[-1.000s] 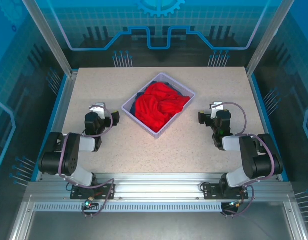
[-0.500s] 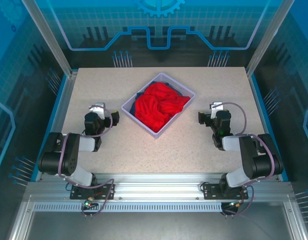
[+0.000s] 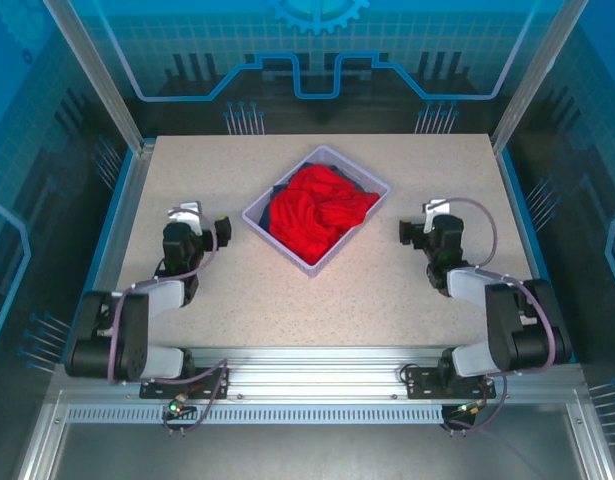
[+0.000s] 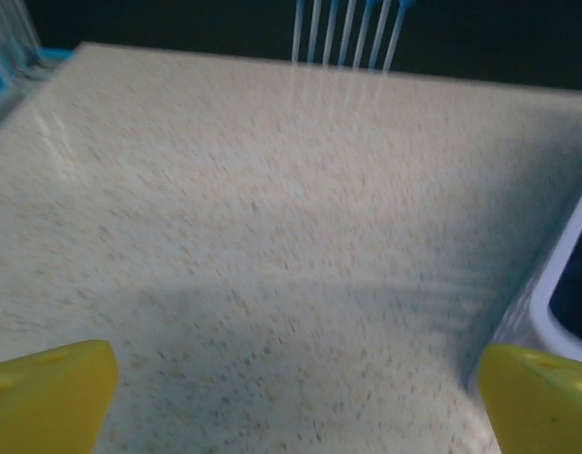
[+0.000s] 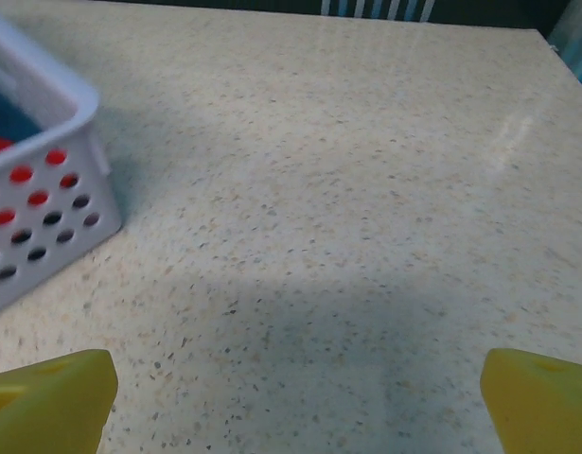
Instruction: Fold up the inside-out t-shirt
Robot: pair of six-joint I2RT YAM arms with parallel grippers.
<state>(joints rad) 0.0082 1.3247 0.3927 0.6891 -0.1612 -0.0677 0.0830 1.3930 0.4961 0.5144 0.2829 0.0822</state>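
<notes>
Stretching beneath both arms is a pale, speckled stone-look tabletop [image 3: 387, 300], boxed in by a blue-lit transparent enclosure with aluminium corner posts [image 3: 97, 80]. A white perforated plastic basket [image 3: 317, 266] sits between the two claws. It is to the right of the left gripper [image 4: 291, 402] and to the left of the right gripper [image 5: 291, 402], and touches neither. Heaped inside the basket is the bright red, soft cloth t-shirt [image 3: 317, 215], crumpled into loose folds and filling most of it. In the right wrist view, red shows through the round holes in the basket's side. A dark navy garment [image 3: 323, 157] peeks out from under the t-shirt at the basket's far corner. Both claws stand wide, with yellow fingertips [image 4: 49, 392] spread apart over bare tabletop, holding nothing.
</notes>
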